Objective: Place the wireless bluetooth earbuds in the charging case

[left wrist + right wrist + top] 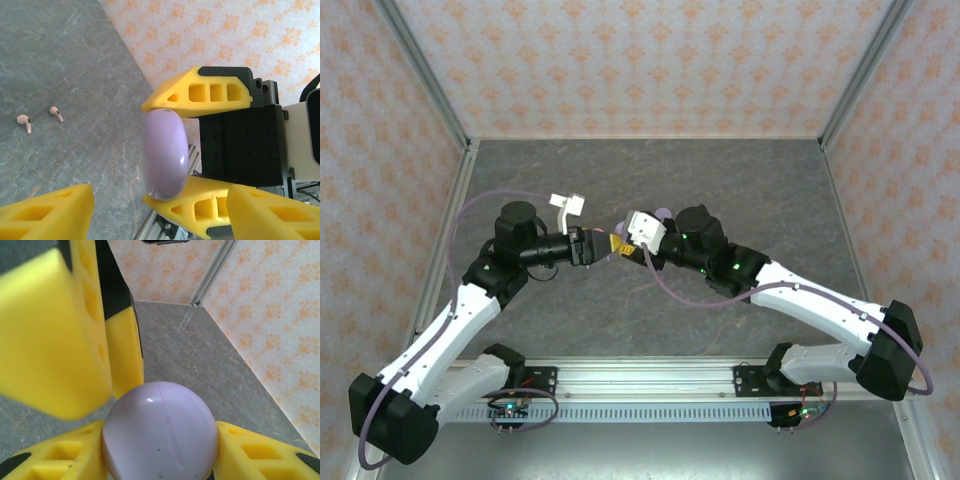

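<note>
My right gripper (160, 429) is shut on a round lavender charging case (160, 432), which is closed and held by its sides above the table. In the left wrist view the same case (165, 155) sits clamped between the right arm's yellow fingers (200, 92). My left gripper (160, 192) is open, one finger on each side of the case's near end, not pressing it. The left arm's fingers (50, 325) loom at the upper left of the right wrist view. Two pale pink earbuds (23, 122) (56, 113) lie apart on the grey table. The two grippers (613, 244) meet mid-table.
The dark stone table (740, 180) is boxed in by patterned walls with aluminium corner posts (430, 90). A metal rail (640, 380) runs along the near edge between the arm bases. Purple cables loop off both arms.
</note>
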You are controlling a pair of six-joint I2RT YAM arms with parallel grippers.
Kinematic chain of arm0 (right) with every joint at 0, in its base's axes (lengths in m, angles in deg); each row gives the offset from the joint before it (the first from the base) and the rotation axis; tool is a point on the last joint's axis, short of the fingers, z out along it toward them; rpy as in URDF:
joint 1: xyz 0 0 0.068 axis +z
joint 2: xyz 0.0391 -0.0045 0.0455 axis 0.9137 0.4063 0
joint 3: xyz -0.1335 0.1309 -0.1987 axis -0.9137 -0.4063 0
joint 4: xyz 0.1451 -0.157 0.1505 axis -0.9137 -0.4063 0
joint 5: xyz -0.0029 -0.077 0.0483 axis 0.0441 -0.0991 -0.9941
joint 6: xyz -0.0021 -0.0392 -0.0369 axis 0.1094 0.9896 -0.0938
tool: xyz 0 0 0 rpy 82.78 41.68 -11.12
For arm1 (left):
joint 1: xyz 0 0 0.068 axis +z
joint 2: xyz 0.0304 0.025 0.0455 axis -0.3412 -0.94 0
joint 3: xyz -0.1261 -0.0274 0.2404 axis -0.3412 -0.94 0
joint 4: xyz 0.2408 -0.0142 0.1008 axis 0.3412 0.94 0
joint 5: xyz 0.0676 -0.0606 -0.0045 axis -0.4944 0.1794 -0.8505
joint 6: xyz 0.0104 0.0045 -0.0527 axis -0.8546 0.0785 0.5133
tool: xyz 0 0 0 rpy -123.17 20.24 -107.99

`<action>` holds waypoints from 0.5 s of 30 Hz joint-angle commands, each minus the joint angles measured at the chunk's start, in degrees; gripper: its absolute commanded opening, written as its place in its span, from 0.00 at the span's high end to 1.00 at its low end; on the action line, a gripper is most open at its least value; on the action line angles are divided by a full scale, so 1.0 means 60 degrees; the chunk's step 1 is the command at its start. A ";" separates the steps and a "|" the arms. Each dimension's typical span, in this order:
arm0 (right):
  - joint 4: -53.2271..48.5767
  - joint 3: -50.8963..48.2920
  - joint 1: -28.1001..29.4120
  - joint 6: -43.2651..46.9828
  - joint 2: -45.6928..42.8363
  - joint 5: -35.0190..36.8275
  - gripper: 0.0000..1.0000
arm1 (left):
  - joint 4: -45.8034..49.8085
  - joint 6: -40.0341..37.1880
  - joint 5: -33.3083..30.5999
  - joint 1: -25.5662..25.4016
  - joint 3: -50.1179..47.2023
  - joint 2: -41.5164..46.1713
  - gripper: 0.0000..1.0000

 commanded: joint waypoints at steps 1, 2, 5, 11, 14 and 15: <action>0.0148 0.0260 0.0026 -0.0176 -0.0026 -0.0248 0.50 | -0.0683 0.0094 -0.0205 -0.0219 0.0379 -0.0124 0.34; 0.0141 0.0260 0.0029 -0.0178 -0.0028 -0.0233 0.50 | -0.0691 0.0102 -0.0235 -0.0287 0.0403 -0.0155 0.36; 0.0148 0.0231 0.0033 -0.0177 -0.0010 -0.0259 0.50 | -0.0694 0.0058 -0.0299 -0.0395 0.0407 -0.0244 0.43; 0.0170 0.0189 0.0032 -0.0207 0.0005 -0.0267 0.50 | -0.0691 0.0021 -0.0392 -0.0521 0.0436 -0.0344 0.57; 0.0189 0.0202 0.0033 -0.0258 0.0005 -0.0412 0.50 | -0.0704 0.0021 -0.0417 -0.0555 0.0436 -0.0401 0.60; 0.0187 0.0203 0.0026 -0.0265 0.0018 -0.0437 0.50 | -0.0725 0.0021 -0.0429 -0.0585 0.0431 -0.0423 0.61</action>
